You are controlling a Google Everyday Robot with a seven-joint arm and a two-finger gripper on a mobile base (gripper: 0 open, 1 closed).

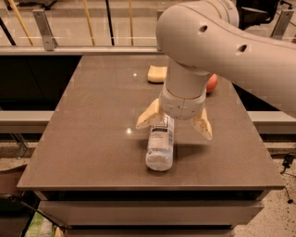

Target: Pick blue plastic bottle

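Indoor robot test area, probably in an office or laboratory building. A plain brown table (92, 152) fills the centre of the frame. Behind it, along the top edge, runs a metal railing (44, 30) with upright posts. The base of an office chair (256, 11) shows at upper right, and speckled hard floor (277, 217) with a loose cable (286, 162) at lower right. The gripper (174, 129), fingers spread apart, hangs at centre frame over the blue plastic bottle (160, 148).
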